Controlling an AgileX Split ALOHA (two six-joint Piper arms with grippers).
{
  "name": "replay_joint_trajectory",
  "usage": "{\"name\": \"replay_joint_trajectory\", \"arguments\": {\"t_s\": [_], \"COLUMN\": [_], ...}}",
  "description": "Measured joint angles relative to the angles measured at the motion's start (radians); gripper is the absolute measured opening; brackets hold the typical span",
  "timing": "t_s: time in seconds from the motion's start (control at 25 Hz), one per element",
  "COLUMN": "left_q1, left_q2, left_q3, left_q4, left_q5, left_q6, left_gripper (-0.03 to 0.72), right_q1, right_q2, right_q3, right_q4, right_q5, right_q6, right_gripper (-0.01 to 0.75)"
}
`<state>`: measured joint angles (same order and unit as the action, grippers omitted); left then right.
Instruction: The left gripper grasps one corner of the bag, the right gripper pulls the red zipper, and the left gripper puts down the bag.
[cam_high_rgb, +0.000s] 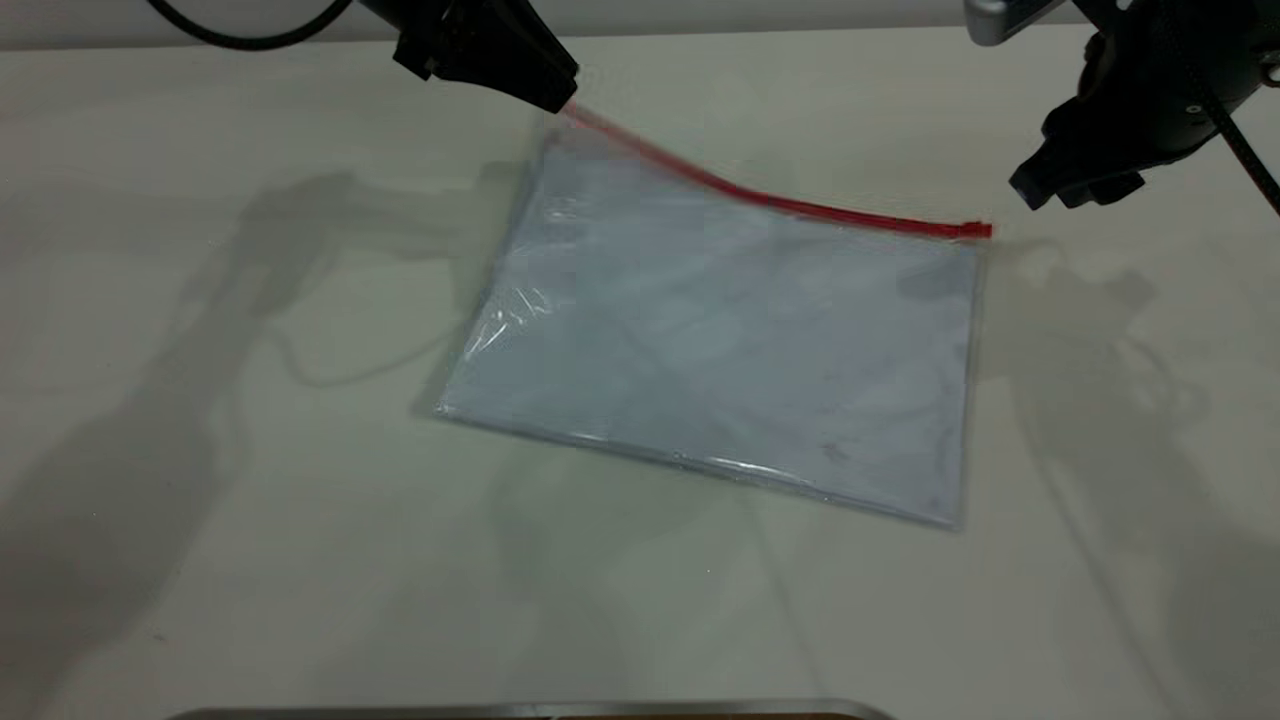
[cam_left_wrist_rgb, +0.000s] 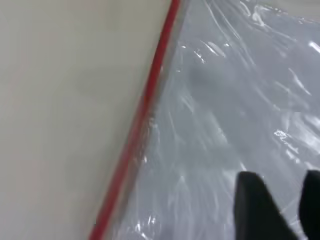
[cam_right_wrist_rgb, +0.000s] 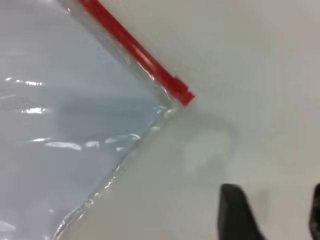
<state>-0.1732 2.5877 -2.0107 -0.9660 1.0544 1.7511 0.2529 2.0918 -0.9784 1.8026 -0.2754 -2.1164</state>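
The bag (cam_high_rgb: 720, 340) lies flat on the table, a clear pouch with white paper inside. The red zipper (cam_high_rgb: 800, 207) runs along its far edge, with the slider tab (cam_high_rgb: 978, 230) at the right end. The far left corner of the bag (cam_high_rgb: 572, 112) is raised off the table and blurred, right at the tip of my left gripper (cam_high_rgb: 555, 92). In the left wrist view the left gripper (cam_left_wrist_rgb: 282, 195) has its jaws apart over the plastic (cam_left_wrist_rgb: 225, 100), beside the red zipper (cam_left_wrist_rgb: 145, 105). My right gripper (cam_high_rgb: 1055, 190) is open and empty, above the table right of the slider; in its wrist view (cam_right_wrist_rgb: 275, 215) the slider end (cam_right_wrist_rgb: 182, 94) is apart from it.
The pale table (cam_high_rgb: 250, 500) surrounds the bag on all sides. A grey metal edge (cam_high_rgb: 520, 710) shows at the front of the table. A thick black cable (cam_high_rgb: 240, 35) loops at the back left.
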Motion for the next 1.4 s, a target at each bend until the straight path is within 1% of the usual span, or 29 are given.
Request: {"name": "replay_joint_trajectory", "arguments": {"t_s": [0.04, 0.16, 0.24, 0.32, 0.44, 0.56, 0.68, 0.84, 0.96, 1.12, 1.28, 1.4], "left_q1": [0.000, 0.000, 0.000, 0.000, 0.000, 0.001, 0.001, 0.001, 0.001, 0.001, 0.001, 0.001], "left_q2": [0.000, 0.000, 0.000, -0.010, -0.059, -0.147, -0.261, -0.410, -0.531, -0.667, -0.792, -0.872], "left_q3": [0.000, 0.000, 0.000, 0.000, 0.000, 0.000, 0.000, 0.000, 0.000, 0.000, 0.000, 0.000], "left_q4": [0.000, -0.001, 0.000, 0.014, 0.086, 0.196, 0.310, 0.437, 0.544, 0.658, 0.797, 0.900], "left_q5": [-0.005, -0.034, -0.051, -0.071, -0.101, -0.112, -0.120, -0.116, -0.103, -0.027, 0.106, 0.113], "left_q6": [-0.028, -0.094, -0.142, -0.210, -0.369, -0.571, -0.772, -0.949, -1.061, -1.234, -1.383, -1.493], "left_gripper": [0.353, 0.488, 0.548, 0.584, 0.594, 0.593, 0.590, 0.590, 0.590, 0.590, 0.590, 0.590], "right_q1": [0.000, 0.000, 0.000, -0.001, -0.002, -0.002, -0.002, -0.002, -0.002, -0.002, -0.002, -0.002], "right_q2": [0.000, 0.000, -0.001, -0.009, -0.043, -0.118, -0.231, -0.425, -0.564, -0.724, -0.865, -0.950], "right_q3": [0.000, 0.000, 0.000, -0.003, -0.023, -0.045, -0.061, -0.062, -0.062, -0.062, -0.028, 0.030], "right_q4": [0.000, 0.000, 0.000, 0.001, 0.000, 0.000, -0.002, -0.004, -0.006, -0.007, -0.007, -0.010], "right_q5": [0.000, 0.000, 0.014, 0.055, 0.143, 0.224, 0.281, 0.300, 0.300, 0.301, 0.320, 0.392], "right_q6": [0.000, 0.001, 0.006, 0.012, 0.025, 0.036, 0.074, 0.115, 0.126, 0.172, 0.245, 0.285], "right_gripper": [0.447, 0.511, 0.523, 0.526, 0.528, 0.529, 0.529, 0.529, 0.515, 0.487, 0.455, 0.432]}}
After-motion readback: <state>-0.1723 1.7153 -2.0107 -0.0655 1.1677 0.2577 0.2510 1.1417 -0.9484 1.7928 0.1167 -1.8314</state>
